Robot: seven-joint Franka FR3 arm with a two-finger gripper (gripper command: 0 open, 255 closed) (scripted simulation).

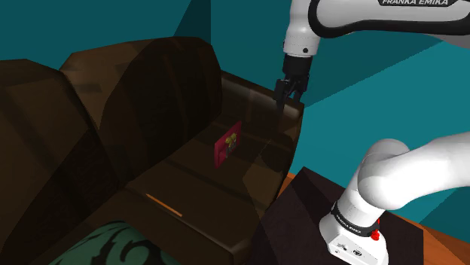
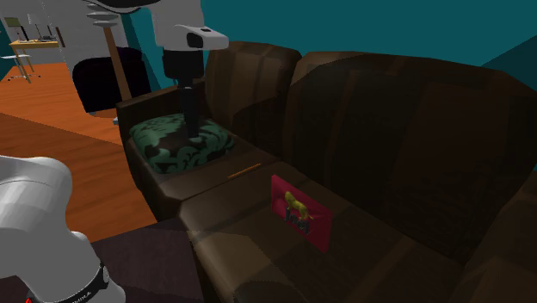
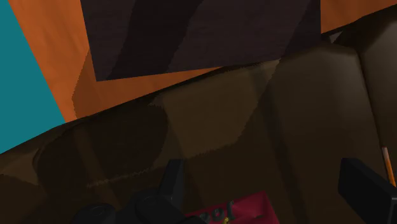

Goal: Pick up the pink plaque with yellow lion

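- The end effector (image 1: 288, 96) hangs high over the front of the sofa's seat, its fingers apart with nothing between them.
- The pink plaque (image 1: 228, 148) with the yellow lion is well apart from the end effector. It sits at about 8 o'clock from it in the shoulder view and about 4 o'clock in the second exterior view.
- The plaque stands on edge on the seat of the dark sofa (image 1: 151, 90), near the backrest; I cannot tell whether it leans on it. A finger that meets its face instead of straddling it likely tips it flat. A thin slab lying flat on a cushion is much harder to grab.
- The fingers must line up across the plaque's thin side. With the wrist turned the wrong way, they probably close along the long side. There the opening may be too narrow, or one finger may push the plaque away.
- A direct path from above the seat's front does not cross the armrest.
- With the backrest close behind, a deep or overshot descent could drive a finger into the upholstery and knock the plaque sideways.
- A shallow pinch near the top edge may let the plaque swing or slip during lifting.
- A thin orange stick (image 1: 163, 204) lies on the seat at about 8 o'clock from the plaque, well apart, so it poses little risk.
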